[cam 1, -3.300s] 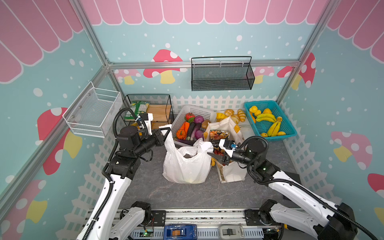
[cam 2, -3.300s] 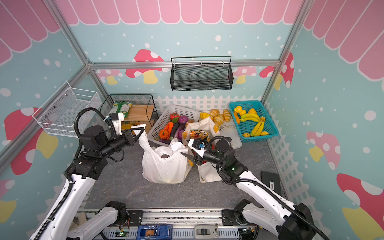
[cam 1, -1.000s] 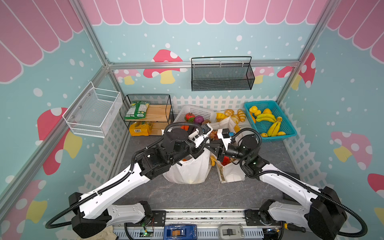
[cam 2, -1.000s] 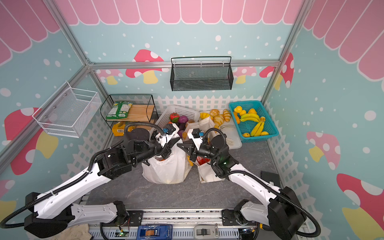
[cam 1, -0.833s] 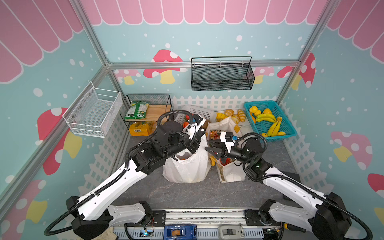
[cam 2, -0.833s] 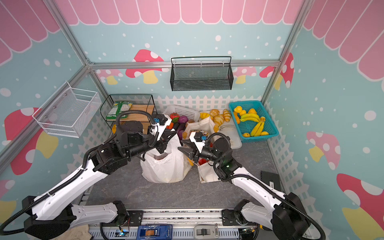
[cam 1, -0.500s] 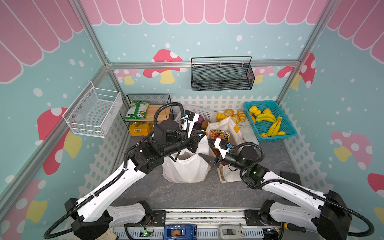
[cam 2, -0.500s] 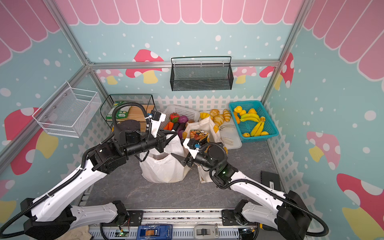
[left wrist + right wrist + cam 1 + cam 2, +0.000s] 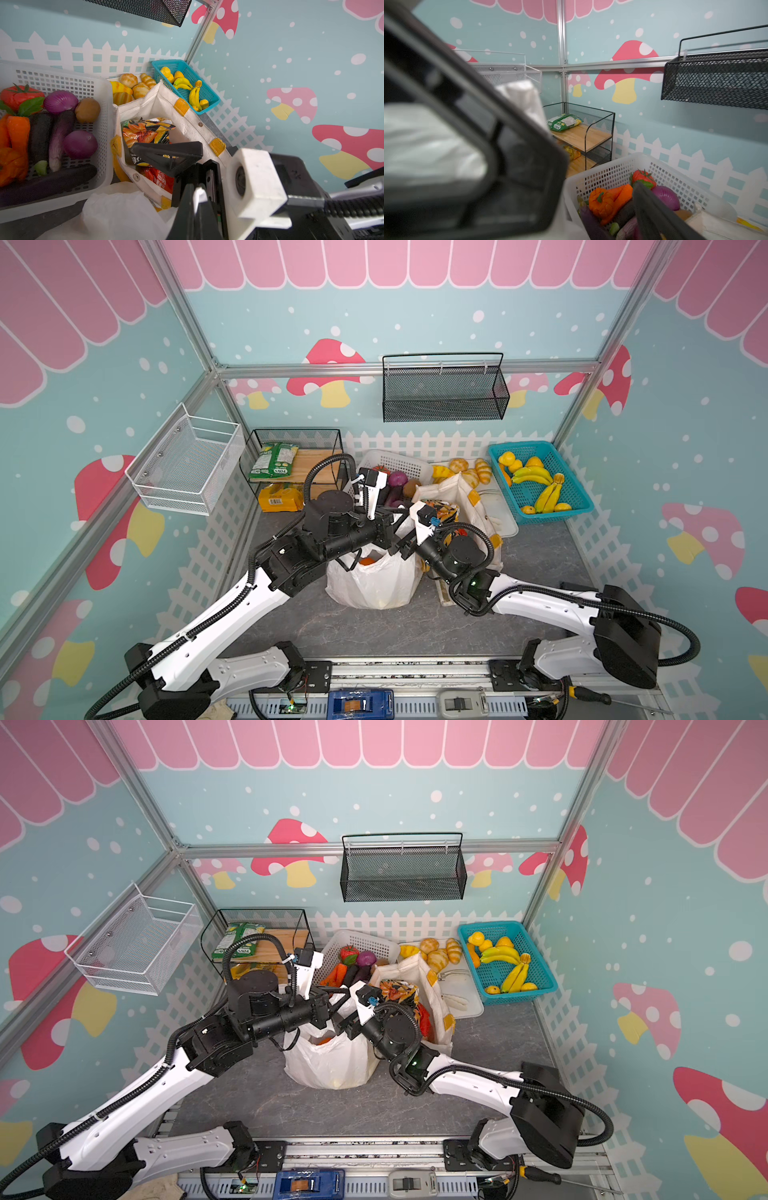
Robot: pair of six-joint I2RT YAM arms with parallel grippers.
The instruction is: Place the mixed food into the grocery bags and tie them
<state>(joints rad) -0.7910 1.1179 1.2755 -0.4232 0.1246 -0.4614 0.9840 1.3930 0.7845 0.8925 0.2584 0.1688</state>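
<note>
Over mouth of white carrier bag (image 9: 374, 585), centre table, touching canvas tote (image 9: 469, 497) on its right: apparently pinches twisted handle (image 9: 199, 194) upright in closed left gripper (image 9: 398, 519); holds right gripper (image 9: 405, 545) spread wide, empty, just right of that handle, so nearer for taking it

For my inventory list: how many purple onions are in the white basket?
2. One purple onion lies beside the tomato; the other lies beside an aubergine, near the white basket wall. Others may be hidden.
</note>
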